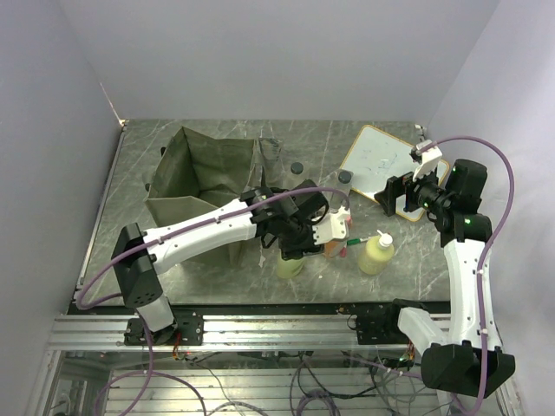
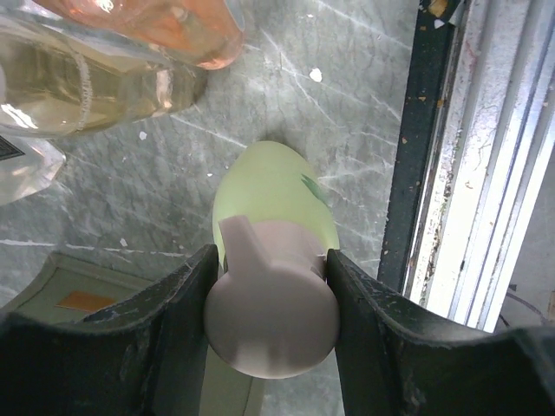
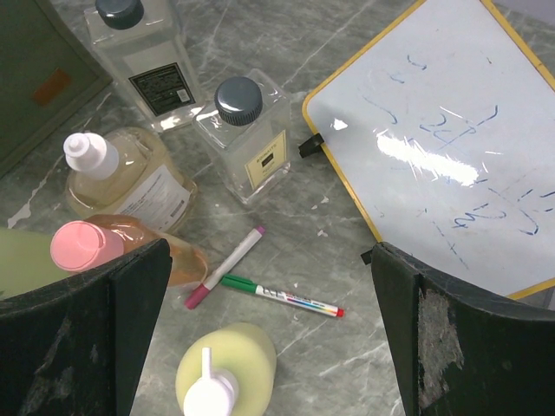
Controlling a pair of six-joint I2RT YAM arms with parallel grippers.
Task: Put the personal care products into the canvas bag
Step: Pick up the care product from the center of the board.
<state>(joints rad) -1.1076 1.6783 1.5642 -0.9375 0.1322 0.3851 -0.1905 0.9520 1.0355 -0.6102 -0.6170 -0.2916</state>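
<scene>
My left gripper (image 2: 270, 260) is shut on the beige cap (image 2: 270, 316) of a pale yellow-green bottle (image 2: 276, 186), which stands near the table's front edge (image 1: 290, 265). The olive canvas bag (image 1: 204, 173) stands open behind the left arm. My right gripper (image 3: 270, 251) hangs open with nothing in it, above a second pale yellow bottle with a white pump (image 3: 227, 371). Also on the table are an orange bottle with a pink cap (image 3: 80, 246), an amber bottle with a white cap (image 3: 121, 178), and two clear dark-capped bottles (image 3: 240, 130) (image 3: 143, 43).
A wooden-framed whiteboard (image 3: 451, 139) lies at the back right, under my right gripper (image 1: 401, 195). A pink pen (image 3: 227, 265) and a green pen (image 3: 282, 295) lie between the bottles. The metal rail (image 2: 468, 173) of the front edge runs close beside the held bottle.
</scene>
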